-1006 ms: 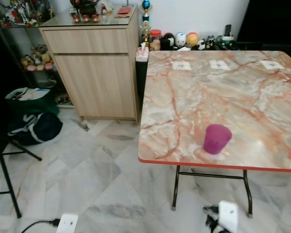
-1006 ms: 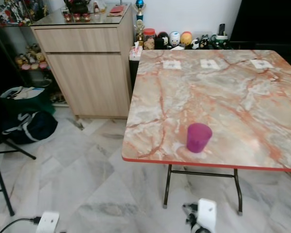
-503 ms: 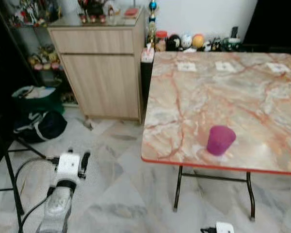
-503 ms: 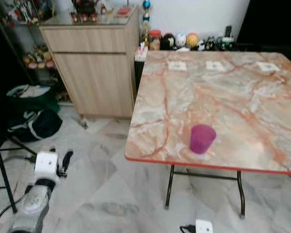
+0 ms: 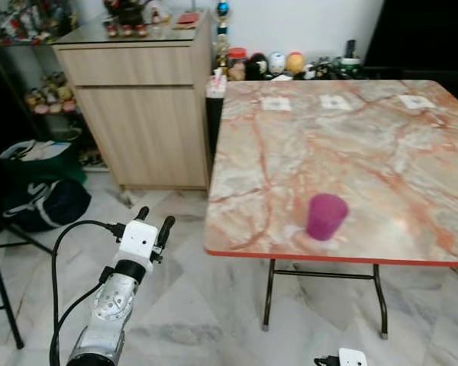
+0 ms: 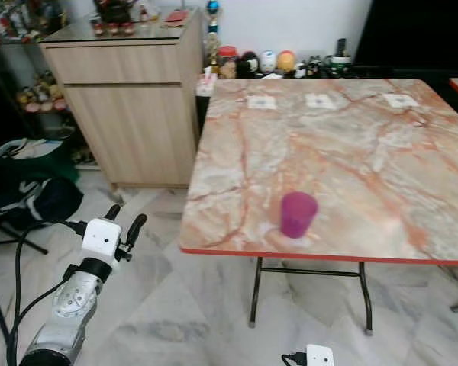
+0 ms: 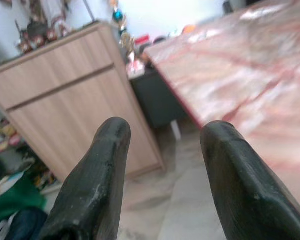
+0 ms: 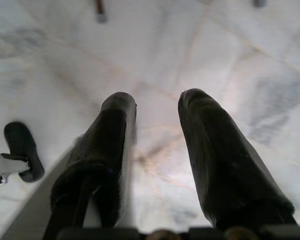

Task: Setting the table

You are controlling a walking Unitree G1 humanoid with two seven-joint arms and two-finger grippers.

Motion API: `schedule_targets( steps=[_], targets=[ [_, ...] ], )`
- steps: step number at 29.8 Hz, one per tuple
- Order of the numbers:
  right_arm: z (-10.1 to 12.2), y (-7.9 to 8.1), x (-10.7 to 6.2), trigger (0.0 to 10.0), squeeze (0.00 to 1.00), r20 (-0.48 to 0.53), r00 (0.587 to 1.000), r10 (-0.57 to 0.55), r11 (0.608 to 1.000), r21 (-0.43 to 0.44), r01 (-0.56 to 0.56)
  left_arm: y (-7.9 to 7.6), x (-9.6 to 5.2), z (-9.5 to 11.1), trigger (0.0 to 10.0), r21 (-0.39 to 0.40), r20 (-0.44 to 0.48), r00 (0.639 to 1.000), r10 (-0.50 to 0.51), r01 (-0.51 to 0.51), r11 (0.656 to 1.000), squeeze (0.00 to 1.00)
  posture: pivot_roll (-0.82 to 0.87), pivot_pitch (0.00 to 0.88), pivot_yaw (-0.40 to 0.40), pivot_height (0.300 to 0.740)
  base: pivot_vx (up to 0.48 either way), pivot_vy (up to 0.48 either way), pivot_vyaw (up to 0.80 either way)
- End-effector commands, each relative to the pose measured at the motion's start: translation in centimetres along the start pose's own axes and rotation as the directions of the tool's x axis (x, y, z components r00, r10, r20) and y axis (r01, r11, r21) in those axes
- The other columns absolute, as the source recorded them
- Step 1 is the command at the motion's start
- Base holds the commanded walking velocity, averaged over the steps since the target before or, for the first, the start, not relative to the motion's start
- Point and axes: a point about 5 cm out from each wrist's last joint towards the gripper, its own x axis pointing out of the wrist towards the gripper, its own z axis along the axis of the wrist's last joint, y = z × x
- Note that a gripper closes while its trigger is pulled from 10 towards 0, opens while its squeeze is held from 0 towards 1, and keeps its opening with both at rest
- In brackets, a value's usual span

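A purple plastic cup (image 5: 325,216) stands on the marble-patterned table (image 5: 351,145), close to its red front edge. My left gripper (image 5: 155,219) is raised over the floor to the left of the table, above the tabletop's height and well apart from the cup. Its two black fingers are open with nothing between them. In the left wrist view the left gripper (image 7: 165,130) points along the table's left edge toward the cabinet. My right gripper (image 8: 157,100) hangs low over the marble floor, fingers apart and empty.
A wooden cabinet (image 5: 137,114) stands left of the table, with a narrow dark bin (image 5: 214,114) between them. Bags (image 5: 38,191) and black metal legs (image 5: 0,305) are at the far left. Three white cards (image 5: 336,101) lie at the table's far side, with figurines behind.
My left arm has risen from the bottom left and reached forward toward the table's left side. The right wrist has moved slightly. The camera has shifted a little.
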Motion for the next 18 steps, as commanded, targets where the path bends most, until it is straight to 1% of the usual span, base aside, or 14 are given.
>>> schedule_targets(
  steps=[1, 4, 7, 10, 12, 16, 18],
  targets=[
    [0.05, 0.34, 0.02, 10.0, 0.0, 0.01, 1.0, 0.007, 1.0, 0.006, -0.007, 0.33, -0.04, 0.04, 10.0, 0.0, -0.013, 1.0, -0.006, 0.006, 1.0, 0.0, 0.04, 0.0, 0.013, 0.74, 0.0, -0.454, 0.0],
    [0.05, 0.35, 0.01, 10.0, 0.0, 0.013, 1.0, 0.011, 1.0, 0.008, -0.011, 0.35, -0.08, -0.15, 10.0, 0.0, -0.024, 1.0, -0.007, 0.007, 1.0, 0.0, 0.03, 0.0, 0.013, 0.74, 0.0, -0.399, 0.0],
    [0.15, 0.21, 0.01, 10.0, 0.0, 0.021, 1.0, 0.001, 1.0, 0.016, -0.001, 0.2, -0.18, -0.4, 10.0, -0.013, -0.048, 0.999, -0.015, 0.014, 1.0, 0.0, 0.04, 0.0, 0.012, 0.74, 0.0, 0.0, 0.0],
    [0.17, -0.02, -0.01, 10.0, 0.0, 0.025, 1.0, -0.012, 0.999, 0.037, 0.011, -0.12, -0.18, -0.3, 10.0, -0.019, -0.052, 0.998, -0.033, 0.032, 0.999, 0.0, 0.04, 0.0, 0.012, 0.74, 0.0, 0.0, 0.0],
    [0.13, -0.16, -0.03, 10.0, 0.0, 0.024, 1.0, -0.012, 0.999, 0.032, 0.012, -0.35, -0.14, -0.12, 10.0, -0.025, -0.048, 0.998, -0.047, 0.046, 0.999, 0.0, 0.05, 0.0, 0.009, 0.74, 0.0, 0.0, 0.0],
    [0.25, -0.13, 0.0, 10.0, 0.0, 0.029, 0.999, -0.016, 0.999, 0.034, 0.015, -0.27, 0.08, 0.18, 10.0, -0.01, -0.041, 0.998, -0.049, 0.049, 0.999, 0.0, 0.05, 0.0, 0.01, 0.74, 0.0, 0.0, 0.0],
    [0.39, -0.09, 0.01, 10.0, 0.0, 0.041, 0.999, -0.02, 0.999, 0.051, 0.018, -0.03, 0.3, 0.25, 10.0, 0.01, -0.041, 0.999, -0.033, 0.033, 0.999, 0.0, 0.05, 0.0, 0.01, 0.74, 0.0, -0.341, 0.0]
  ],
)
